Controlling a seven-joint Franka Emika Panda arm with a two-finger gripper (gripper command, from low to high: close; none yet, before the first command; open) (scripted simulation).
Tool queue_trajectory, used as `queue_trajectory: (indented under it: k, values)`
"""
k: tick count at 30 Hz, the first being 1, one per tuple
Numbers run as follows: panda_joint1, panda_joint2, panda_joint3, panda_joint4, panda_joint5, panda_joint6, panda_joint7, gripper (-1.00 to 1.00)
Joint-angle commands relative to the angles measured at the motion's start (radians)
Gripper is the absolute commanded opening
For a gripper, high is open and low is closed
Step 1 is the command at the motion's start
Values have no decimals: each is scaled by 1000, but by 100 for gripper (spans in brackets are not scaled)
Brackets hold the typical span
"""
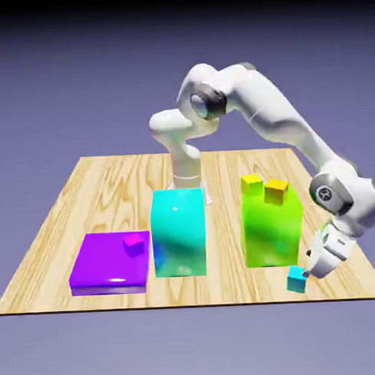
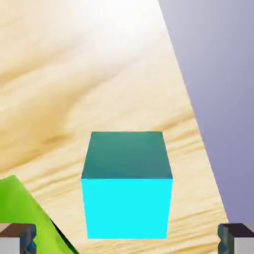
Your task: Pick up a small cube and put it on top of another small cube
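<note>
A tiny teal-cyan small cube [image 1: 297, 279] lies on the wooden table [image 1: 106, 194] near its front corner, at the exterior view's right. My gripper [image 1: 307, 270] hangs tilted just above and beside it, open. In the hand view the small cube [image 2: 127, 186] fills the lower middle, between the two widely spread grey fingertips [image 2: 17, 237], which do not touch it. My gripper [image 2: 127, 239] holds nothing.
A green block [image 1: 270, 225] with a yellow cube [image 1: 252, 184] and an orange cube [image 1: 276, 190] on top stands close beside the gripper. A tall cyan block [image 1: 178, 231] and a flat purple block [image 1: 109, 263] carrying a magenta cube [image 1: 133, 243] stand further left. The table edge [image 2: 198, 124] runs close by.
</note>
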Motion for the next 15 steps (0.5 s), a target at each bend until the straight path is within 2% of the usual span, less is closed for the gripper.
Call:
queue_trajectory:
  k: [1,2,3,7,15]
  values:
    - [-5,21,-10,-25,-15,44,11,0]
    - [-5,21,-10,-25,-15,44,11,0]
    - [-5,21,-10,-25,-15,44,11,-100]
    - [10,-42,21,49,29,-86,-22,-100]
    - [-38,-331,-26,-91,318,-196,249,-100]
